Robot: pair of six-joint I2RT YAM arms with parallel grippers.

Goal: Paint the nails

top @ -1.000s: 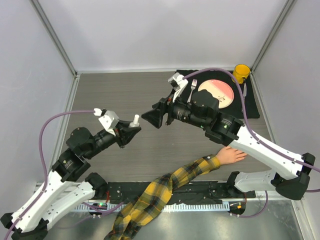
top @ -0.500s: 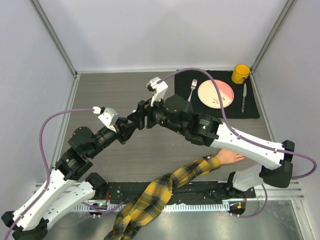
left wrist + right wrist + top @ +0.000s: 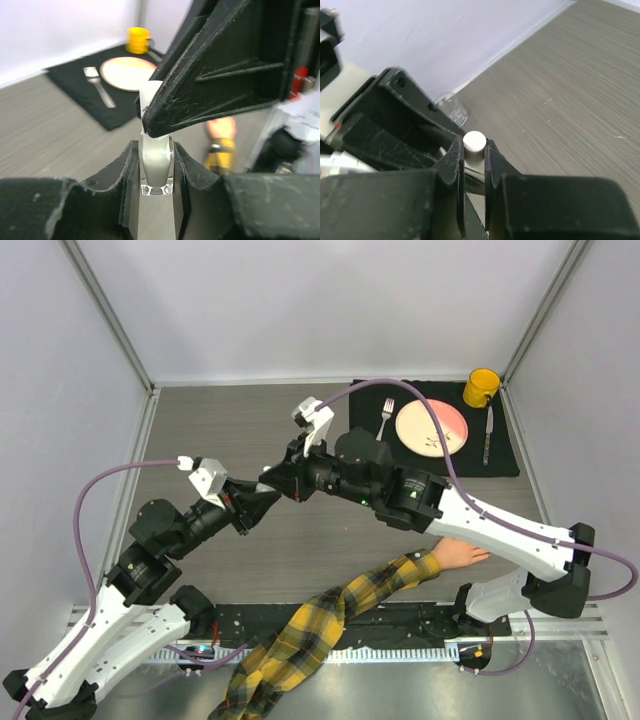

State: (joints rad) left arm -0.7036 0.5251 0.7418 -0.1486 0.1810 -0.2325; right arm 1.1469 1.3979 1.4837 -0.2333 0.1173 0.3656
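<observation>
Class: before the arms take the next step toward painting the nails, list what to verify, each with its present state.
1. Left gripper shut on small clear glass bottle: ok.
2. Right gripper shut on round white cap: ok.
3. Cap off the bottle: not ok, it sits on.
4. Peach mannequin hand in yellow-and-black plaid sleeve apart from both grippers: ok.
5. Nails unpainted: cannot tell, too small.

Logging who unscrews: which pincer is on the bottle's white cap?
The right pincer, shut on the white cap; the left pincer instead clamps the clear bottle lower down, by its body.
</observation>
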